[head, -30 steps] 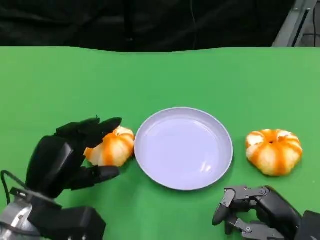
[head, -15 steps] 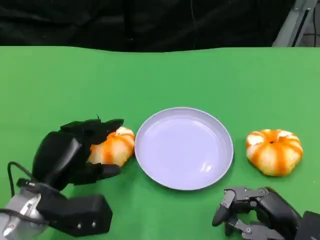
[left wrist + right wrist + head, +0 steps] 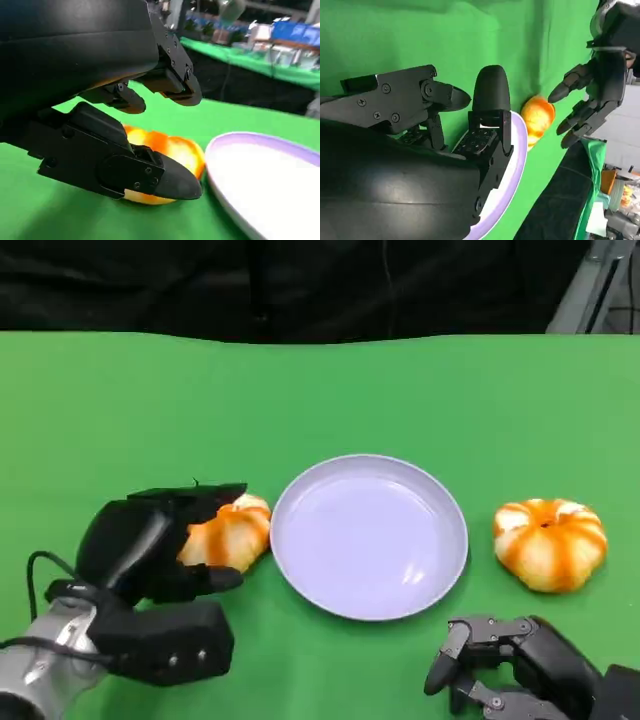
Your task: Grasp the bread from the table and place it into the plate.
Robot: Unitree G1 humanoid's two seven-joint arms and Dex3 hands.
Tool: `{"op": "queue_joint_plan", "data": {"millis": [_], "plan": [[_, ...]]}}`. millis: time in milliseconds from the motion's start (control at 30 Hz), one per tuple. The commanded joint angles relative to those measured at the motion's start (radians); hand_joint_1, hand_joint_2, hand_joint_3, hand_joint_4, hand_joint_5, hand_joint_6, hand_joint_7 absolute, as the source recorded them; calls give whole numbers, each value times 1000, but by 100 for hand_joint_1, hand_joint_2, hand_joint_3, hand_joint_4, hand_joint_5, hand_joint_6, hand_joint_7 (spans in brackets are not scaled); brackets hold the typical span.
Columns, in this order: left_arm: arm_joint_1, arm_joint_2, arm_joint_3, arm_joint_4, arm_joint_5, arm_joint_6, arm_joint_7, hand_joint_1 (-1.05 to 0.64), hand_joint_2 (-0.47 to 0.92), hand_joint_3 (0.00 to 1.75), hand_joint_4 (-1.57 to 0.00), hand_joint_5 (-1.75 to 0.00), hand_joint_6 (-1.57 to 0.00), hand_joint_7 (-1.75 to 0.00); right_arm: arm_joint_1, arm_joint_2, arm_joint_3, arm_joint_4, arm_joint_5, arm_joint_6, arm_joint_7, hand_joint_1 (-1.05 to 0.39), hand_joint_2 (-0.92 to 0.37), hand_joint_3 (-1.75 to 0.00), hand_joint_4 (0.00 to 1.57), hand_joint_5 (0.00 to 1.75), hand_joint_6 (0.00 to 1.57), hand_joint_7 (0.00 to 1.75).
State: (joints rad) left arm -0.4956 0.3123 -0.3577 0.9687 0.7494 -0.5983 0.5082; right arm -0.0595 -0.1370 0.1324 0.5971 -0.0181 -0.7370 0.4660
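An orange-and-white striped bread (image 3: pixel 235 533) lies on the green table just left of the pale lilac plate (image 3: pixel 368 537). My left hand (image 3: pixel 150 540) cups it from the left: fingers reach over its top and the thumb lies along its near side. In the left wrist view the bread (image 3: pixel 170 150) sits on the cloth between thumb and fingers (image 3: pixel 175 85), with a gap above it, beside the plate (image 3: pixel 260 175). The right wrist view shows the left hand (image 3: pixel 600 75) with its fingers spread by the bread (image 3: pixel 538 116). My right hand (image 3: pixel 510 660) rests empty at the near right.
A second striped bread (image 3: pixel 548 543) lies right of the plate, ahead of my right hand. Green cloth (image 3: pixel 320 390) stretches back to a dark backdrop. The plate rim (image 3: pixel 517 150) curves close to my right hand (image 3: pixel 445 150).
My left forearm has swung in from the near left and the hand has settled closer over the bread. The bread, plate and right hand have stayed put.
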Motion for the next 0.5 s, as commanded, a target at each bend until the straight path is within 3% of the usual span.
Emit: {"op": "queue_joint_plan", "data": {"millis": [33, 500], "plan": [[-40, -1, -29, 56, -5, 42, -23, -88, 92, 22, -59, 0, -56, 0, 8, -13, -2, -9, 8, -1, -2, 1, -92, -47, 71, 151, 82, 105], [-93, -14, -91, 107, -12, 133, -84, -92, 92, 31, -58, -1, -55, 0, 1, -12, 1, -4, -5, -12, -12, 2, -92, -48, 72, 151, 81, 105]]}}
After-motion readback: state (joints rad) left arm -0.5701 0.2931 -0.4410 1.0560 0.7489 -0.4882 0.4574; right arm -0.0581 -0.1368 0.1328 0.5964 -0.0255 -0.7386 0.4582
